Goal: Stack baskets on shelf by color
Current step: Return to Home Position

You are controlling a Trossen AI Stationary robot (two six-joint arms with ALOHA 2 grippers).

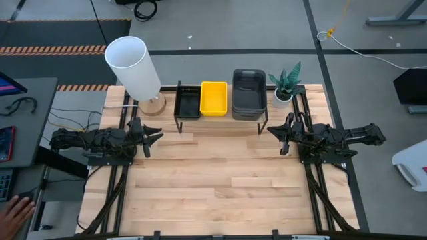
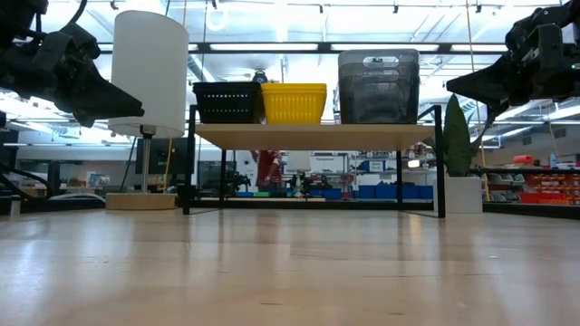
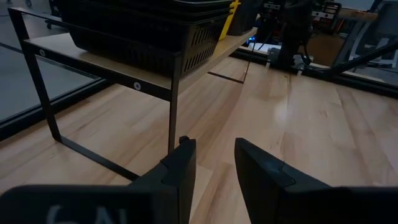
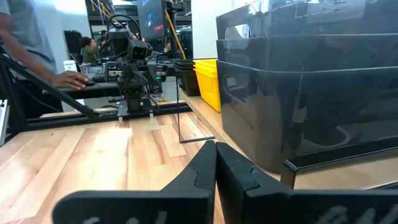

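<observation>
Baskets sorted by colour on the shelf (image 2: 313,136), which stood along the far edge of the tabletop (image 1: 220,187) between a white-shaded lamp (image 1: 133,67) and a small potted plant (image 1: 285,83).

The black baskets (image 1: 187,101) sat nested at the lamp end of the plank. The yellow baskets (image 1: 213,97) sat just beside them in the middle. The grey baskets (image 1: 248,93) formed the tallest stack, at the plant end, with a narrow gap between them and the yellow ones. All three stacks stood upright on the wooden top, and nothing lay on the tabletop in front of the shelf.

The left gripper (image 1: 155,137) hung above the tabletop on the lamp side, in front of the shelf's black-basket end. Its fingers (image 3: 180,168) were parted by a narrow gap and held nothing.

The right gripper (image 1: 277,133) hung at the opposite side, in front of the grey stack. Its fingers (image 4: 199,168) were pressed together with nothing between them.

Both grippers pointed inward toward each other, well apart from the baskets.
</observation>
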